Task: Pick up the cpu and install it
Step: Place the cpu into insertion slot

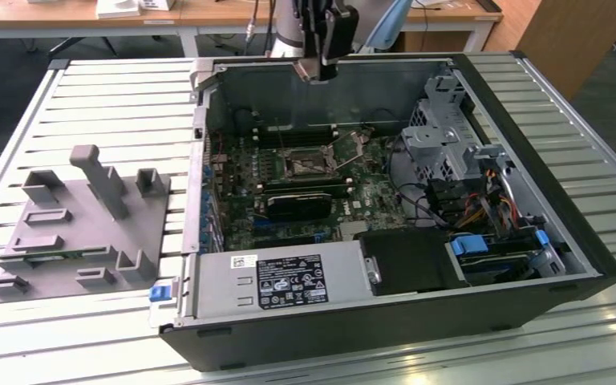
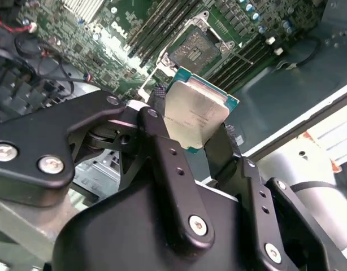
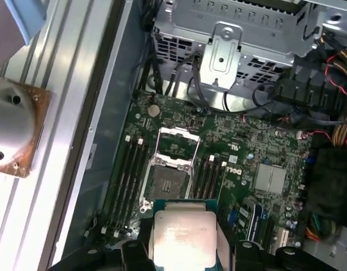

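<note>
The cpu (image 2: 197,113) is a small flat square chip with a silvery metal top and a teal-green border. My gripper (image 2: 190,134) is shut on it, one black finger on each of two opposite edges. In the exterior view the gripper (image 1: 319,70) hangs high over the far wall of the open computer case. The first wrist view has the cpu (image 3: 183,236) above the green motherboard. The dark square socket (image 3: 167,183) lies just beyond it with its metal frame (image 3: 177,142) flipped open. That socket (image 1: 310,164) sits well below the gripper, in the middle of the board.
A grey tray (image 1: 78,224) with upright posts stands on the slatted table at the exterior view's left. Inside the case are memory slots (image 3: 127,175), a black cooler (image 1: 299,204), a metal drive cage (image 1: 447,128), bundled cables (image 1: 480,208) and a power supply (image 1: 276,281).
</note>
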Robot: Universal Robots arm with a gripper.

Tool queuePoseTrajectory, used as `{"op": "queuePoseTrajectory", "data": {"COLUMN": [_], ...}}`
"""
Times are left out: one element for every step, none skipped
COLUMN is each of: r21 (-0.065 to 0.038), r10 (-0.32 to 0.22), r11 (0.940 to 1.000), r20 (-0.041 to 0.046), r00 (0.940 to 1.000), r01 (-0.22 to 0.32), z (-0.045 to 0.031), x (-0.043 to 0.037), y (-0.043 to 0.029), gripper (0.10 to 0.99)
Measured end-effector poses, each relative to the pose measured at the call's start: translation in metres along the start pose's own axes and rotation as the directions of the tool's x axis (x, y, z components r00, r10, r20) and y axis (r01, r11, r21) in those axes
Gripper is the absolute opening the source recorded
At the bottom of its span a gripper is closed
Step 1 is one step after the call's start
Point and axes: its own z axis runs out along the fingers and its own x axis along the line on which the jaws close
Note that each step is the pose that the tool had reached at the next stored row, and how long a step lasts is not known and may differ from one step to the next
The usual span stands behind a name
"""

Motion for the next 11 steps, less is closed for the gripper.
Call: {"op": "queuePoseTrajectory", "data": {"r21": [0.0, 0.0, 0.0, -0.001, -0.001, -0.001, -0.001, -0.002, -0.002, -0.002, -0.003], "r10": [0.018, 0.036, 0.054, 0.072, 0.09, 0.108, 0.126, 0.145, 0.163, 0.181, 0.198], "r11": [0.9998, 0.9994, 0.9986, 0.9974, 0.9959, 0.9942, 0.9921, 0.9895, 0.9866, 0.9836, 0.9802], "r20": [0.0014, 0.0027, 0.0041, 0.0053, 0.0067, 0.008, 0.0093, 0.0106, 0.0119, 0.0132, 0.0145], "r00": [0.9998, 0.9994, 0.9985, 0.9974, 0.9959, 0.9941, 0.992, 0.9894, 0.9866, 0.9835, 0.9801], "r01": [-0.018, -0.036, -0.054, -0.072, -0.09, -0.108, -0.126, -0.145, -0.163, -0.181, -0.198], "z": [0.0003, 0.0006, 0.0009, 0.0013, 0.0017, 0.002, 0.0024, 0.0028, 0.0031, 0.0035, 0.0037], "x": [0.0, 0.0, 0.0, 0.0, 0.0, 0.0, 0.0, 0.0, 0.0, 0.0, 0.0], "y": [0.0, 0.0, -0.0001, -0.0001, -0.0001, -0.0001, -0.0002, -0.0002, -0.0002, -0.0002, -0.0003], "gripper": [0.529, 0.529, 0.529, 0.529, 0.529, 0.529, 0.529, 0.529, 0.529, 0.529, 0.529]}}
